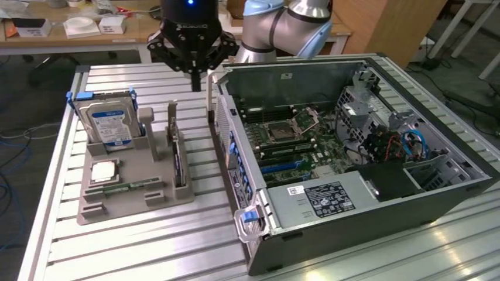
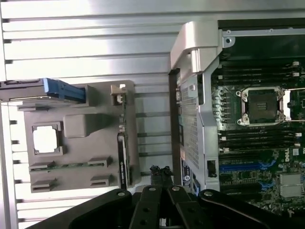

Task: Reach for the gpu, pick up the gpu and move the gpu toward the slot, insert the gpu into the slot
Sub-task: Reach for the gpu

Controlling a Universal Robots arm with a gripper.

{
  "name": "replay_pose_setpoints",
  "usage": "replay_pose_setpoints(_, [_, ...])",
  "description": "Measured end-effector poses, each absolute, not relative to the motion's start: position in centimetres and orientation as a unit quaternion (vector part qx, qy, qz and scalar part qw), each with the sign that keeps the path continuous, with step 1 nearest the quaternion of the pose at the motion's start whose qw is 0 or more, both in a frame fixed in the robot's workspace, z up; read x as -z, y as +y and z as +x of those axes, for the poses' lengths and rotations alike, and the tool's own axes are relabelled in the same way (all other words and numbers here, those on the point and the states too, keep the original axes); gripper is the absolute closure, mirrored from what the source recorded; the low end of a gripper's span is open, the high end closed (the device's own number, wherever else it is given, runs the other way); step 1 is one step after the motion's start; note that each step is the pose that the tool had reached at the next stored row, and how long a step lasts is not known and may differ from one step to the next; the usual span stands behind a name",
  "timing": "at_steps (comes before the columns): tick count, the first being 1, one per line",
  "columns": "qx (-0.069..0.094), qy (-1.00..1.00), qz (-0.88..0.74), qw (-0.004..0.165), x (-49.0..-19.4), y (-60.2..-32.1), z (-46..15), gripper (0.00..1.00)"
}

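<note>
We judge the reach underway: our black gripper hovers, fingers closed and empty, near the thin dark gpu card standing edgewise in the grey holder tray; grasping calls for parting them.

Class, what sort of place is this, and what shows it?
Likely a robotics lab bench for computer assembly: a black robot gripper over a slatted aluminium table, an open grey desktop computer case, and a grey moulded tray holding parts.

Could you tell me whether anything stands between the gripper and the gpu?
Nothing visible does: the gripper hangs above the table beside the case, and the gpu stands on edge in the grey tray, uncovered.
</note>
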State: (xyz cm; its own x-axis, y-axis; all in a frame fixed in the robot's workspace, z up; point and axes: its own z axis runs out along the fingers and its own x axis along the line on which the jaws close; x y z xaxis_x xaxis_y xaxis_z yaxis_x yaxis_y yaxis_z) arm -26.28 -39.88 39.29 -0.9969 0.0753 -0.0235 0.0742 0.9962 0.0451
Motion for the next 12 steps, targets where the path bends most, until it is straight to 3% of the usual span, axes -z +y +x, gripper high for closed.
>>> replay_pose_setpoints(12, [-0.022, 0.999, 0.037, 0.013, -39.2, -39.9, -31.0, 0.9])
